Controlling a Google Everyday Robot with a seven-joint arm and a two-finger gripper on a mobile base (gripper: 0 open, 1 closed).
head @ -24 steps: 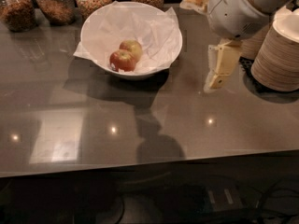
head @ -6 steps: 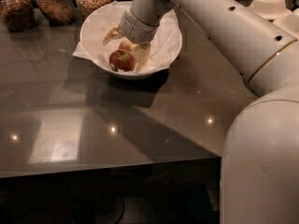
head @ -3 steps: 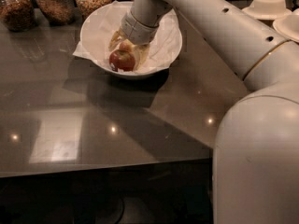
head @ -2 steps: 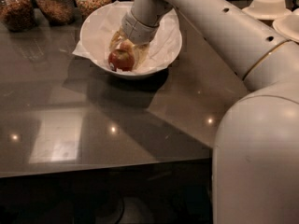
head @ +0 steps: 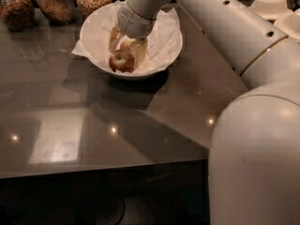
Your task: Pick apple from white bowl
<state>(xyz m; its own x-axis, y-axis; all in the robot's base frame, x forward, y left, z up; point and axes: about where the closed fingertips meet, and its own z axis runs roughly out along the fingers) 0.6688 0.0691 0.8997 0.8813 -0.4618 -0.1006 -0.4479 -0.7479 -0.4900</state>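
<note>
The white bowl (head: 166,55), lined with crinkled white paper, stands on the dark table at the back centre. The deep red apple (head: 121,61) lies in its front left part. A paler apple (head: 125,45) shows just behind it. My gripper (head: 126,47) reaches down into the bowl from the upper right. It is open, with one finger (head: 114,38) above the red apple's upper left and the other (head: 140,52) beside its right side. The apple rests on the paper, not lifted.
Three glass jars of snacks (head: 55,3) stand behind the bowl at the back left. Stacked beige paper bowls (head: 273,6) sit at the back right. My large white arm (head: 253,125) fills the right side. The table's front edge (head: 93,168) runs across the lower view.
Since 8 s ago the gripper has moved from right of the bowl into it. Over the last second it has risen a little over the red apple, which has stayed put.
</note>
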